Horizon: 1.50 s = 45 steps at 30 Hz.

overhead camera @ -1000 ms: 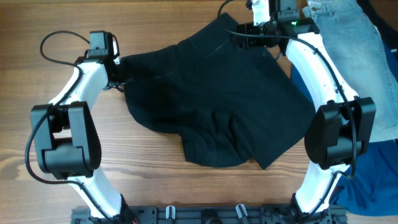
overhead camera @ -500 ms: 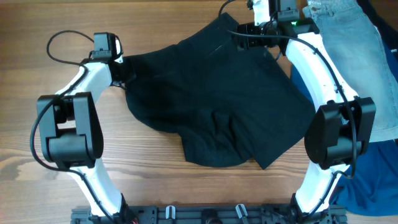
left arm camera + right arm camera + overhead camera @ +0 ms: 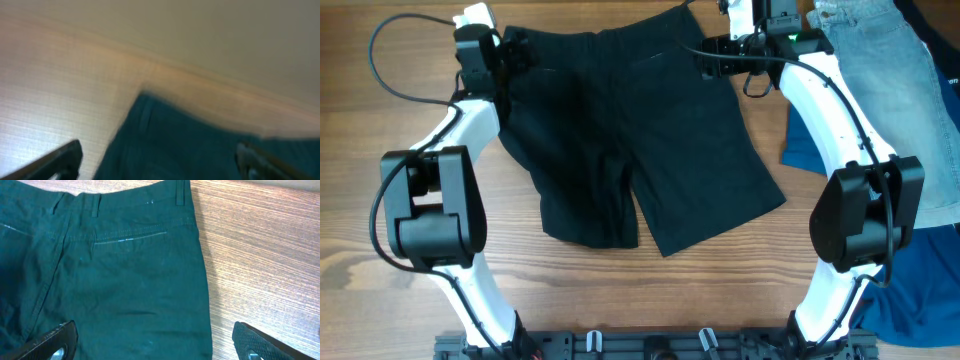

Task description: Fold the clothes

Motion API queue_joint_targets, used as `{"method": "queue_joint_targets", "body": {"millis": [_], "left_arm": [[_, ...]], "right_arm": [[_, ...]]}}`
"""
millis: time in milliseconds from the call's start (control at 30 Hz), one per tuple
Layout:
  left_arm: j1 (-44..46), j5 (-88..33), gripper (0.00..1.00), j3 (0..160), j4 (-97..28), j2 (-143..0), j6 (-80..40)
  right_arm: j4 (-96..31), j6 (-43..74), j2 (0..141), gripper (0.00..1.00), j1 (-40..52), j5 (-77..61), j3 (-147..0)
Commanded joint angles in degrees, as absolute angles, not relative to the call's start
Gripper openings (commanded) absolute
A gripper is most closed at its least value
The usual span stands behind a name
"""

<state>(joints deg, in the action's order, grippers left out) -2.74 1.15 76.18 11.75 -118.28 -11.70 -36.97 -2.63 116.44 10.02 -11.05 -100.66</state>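
The black shorts (image 3: 640, 140) lie spread on the wooden table, waistband at the far edge and the two legs pointing toward the near side. My left gripper (image 3: 515, 48) is at the waistband's left corner. In the blurred left wrist view its fingers (image 3: 157, 160) stand wide apart with dark fabric (image 3: 175, 150) between them. My right gripper (image 3: 708, 58) is over the waistband's right end. The right wrist view shows its fingers (image 3: 155, 342) apart above the back pocket seam and belt loops of the shorts (image 3: 125, 280).
Light-blue denim shorts (image 3: 890, 70) lie at the far right. A royal-blue garment (image 3: 920, 280) lies under them and reaches the near right corner. A black cable (image 3: 400, 60) loops beside the left arm. Bare wood (image 3: 380, 200) shows on the left.
My left gripper moved to the far edge, drawing the waistband with it. The bunched shorts now lie spread out flat. The right arm has stayed in place.
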Motion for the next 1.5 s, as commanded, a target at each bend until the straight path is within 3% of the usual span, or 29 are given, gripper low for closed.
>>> {"method": "queue_joint_targets", "body": {"millis": [0, 200, 367, 433, 667, 967, 1000, 1033, 1100, 1333, 1467], "left_arm": [[-2.3, -5.9, 1.0, 76.1, -2.3, -109.8, -14.0], [0.6, -12.1, 1.0, 76.1, -36.9, -86.0, -19.7], [1.6, -12.0, 1.0, 76.1, -56.0, -74.4, -18.6], [2.5, -12.0, 1.0, 76.1, -57.9, -73.9, -21.3], [9.4, -12.2, 1.0, 66.8, -57.5, -75.6, -17.4], [9.5, -14.1, 1.0, 46.4, -33.3, -75.9, -16.7], [9.5, -13.9, 0.96, 45.1, -33.3, -75.9, -16.7], [9.5, -12.4, 0.85, 43.5, -34.0, -75.9, -16.7], [8.8, -11.0, 0.79, 42.5, -35.8, -75.9, -16.8], [5.3, -8.2, 0.83, 40.9, -38.3, -75.3, -17.0], [1.0, -11.1, 0.88, 34.7, -30.5, -75.6, -16.9]], "right_arm": [[-36.9, -1.3, 115.9, 1.0, 10.2, -10.3, -101.6], [-38.9, -1.5, 115.9, 1.0, 10.2, -13.6, -101.6], [-40.8, -1.5, 115.9, 1.0, 10.2, -15.2, -101.6], [-40.2, -1.5, 115.9, 1.0, 10.4, -18.1, -101.6], [-45.5, -7.6, 115.9, 1.0, 11.1, -19.5, -101.6], [-46.6, -7.6, 115.9, 1.0, 11.1, -19.4, -101.6], [-46.6, -7.6, 115.9, 0.99, 11.1, -19.4, -101.6], [-46.6, -7.6, 115.9, 1.0, 11.1, -19.4, -101.6], [-46.4, -7.6, 115.9, 1.0, 11.1, -19.4, -101.6], [-46.2, -7.6, 115.9, 1.0, 11.1, -19.4, -101.6], [-46.1, -7.5, 115.9, 1.0, 11.1, -19.4, -101.6]]}}
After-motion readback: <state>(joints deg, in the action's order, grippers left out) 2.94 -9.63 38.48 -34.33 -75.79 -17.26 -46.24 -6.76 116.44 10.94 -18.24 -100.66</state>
